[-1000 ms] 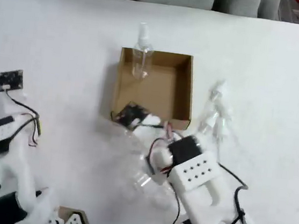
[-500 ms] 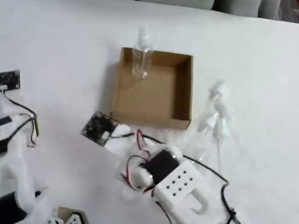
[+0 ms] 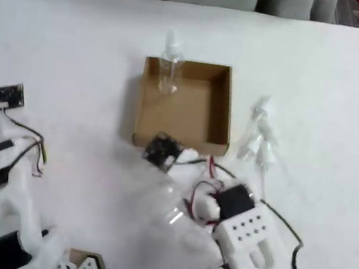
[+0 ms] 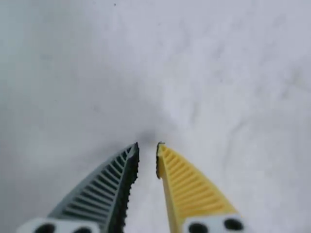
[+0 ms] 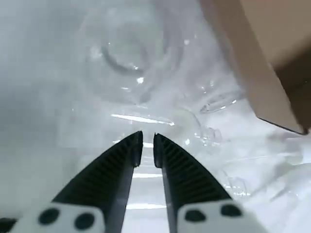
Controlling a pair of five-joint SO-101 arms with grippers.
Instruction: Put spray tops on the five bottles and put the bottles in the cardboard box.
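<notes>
High view shows the cardboard box (image 3: 226, 107) on the white worktop (image 3: 79, 45). One bottle (image 3: 169, 71) with its spray top already on stands upright inside the box, in a far corner. The right arm (image 3: 243, 229) is over the worktop at the near side of the box. In the right wrist view the right fingers (image 5: 114, 172) are black and brought together, with a thin slit between them and nothing held. Just under and beyond their tips some clear bottles (image 5: 129, 53) lie on the worktop, close to each other; how many they are I cannot tell. Beyond the tips and to one side is a corner of the box wall, near these bottles. Loose spray tops (image 3: 260, 134) lie in a small heap on the worktop just beside the box, apart from the right fingers. In the left wrist view the left fingers (image 4: 192, 187), one grey and one yellow, are also together with a narrow gap and hold nothing. Bare white worktop lies beyond their tips. The left arm (image 3: 0, 172) is well apart from the box.
</notes>
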